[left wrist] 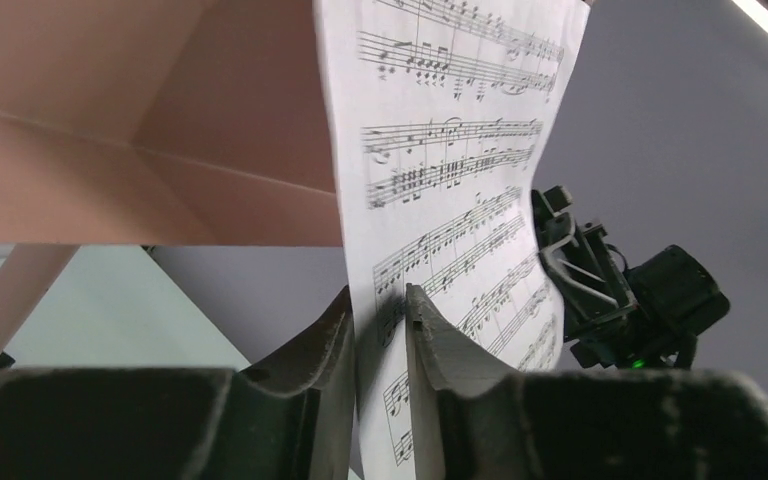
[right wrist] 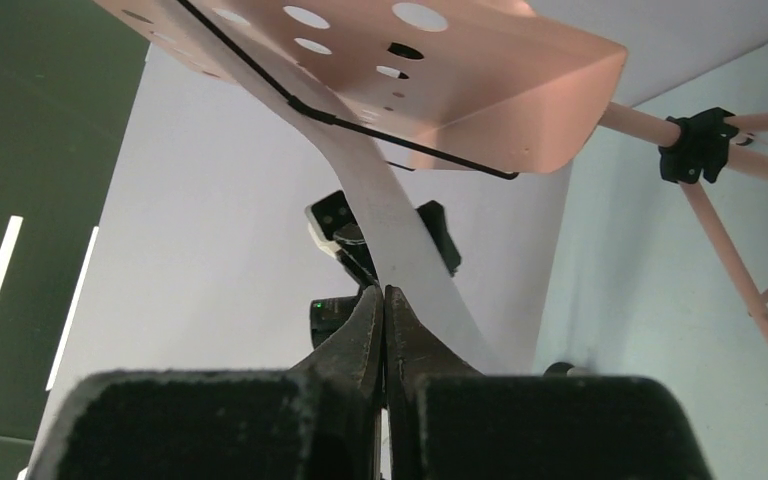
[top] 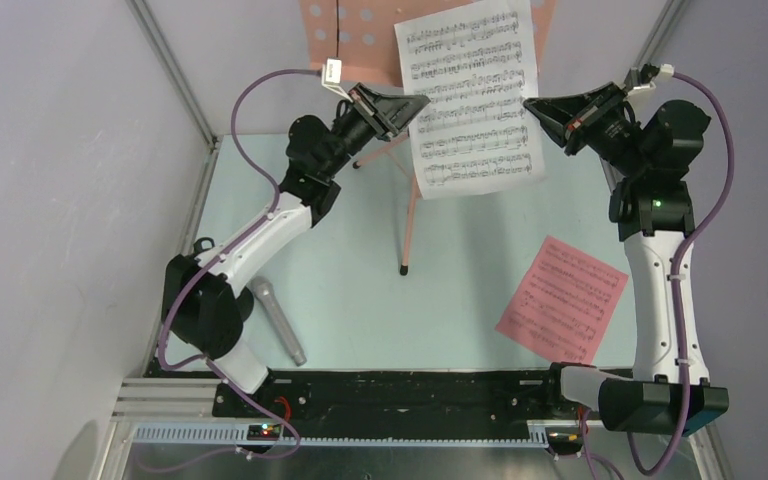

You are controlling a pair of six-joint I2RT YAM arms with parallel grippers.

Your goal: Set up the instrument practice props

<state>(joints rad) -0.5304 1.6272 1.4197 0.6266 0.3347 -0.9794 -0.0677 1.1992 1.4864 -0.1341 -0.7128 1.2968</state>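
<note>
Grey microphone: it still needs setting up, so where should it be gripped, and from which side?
Take the grey microphone around the middle of its slim handle, straight down from above, tool jaws closing across its width. It lies flat and diagonal on the table, head close to the left arm's base, so a low approach from that side looks blocked.

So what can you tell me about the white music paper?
The white paper sheet-music page is printed with rows of black notes. It stands up against the salmon-pink perforated music stand, slightly curved. The right gripper pinches its right edge. The left gripper has a finger on each side of its left edge, with a gap showing.
</note>
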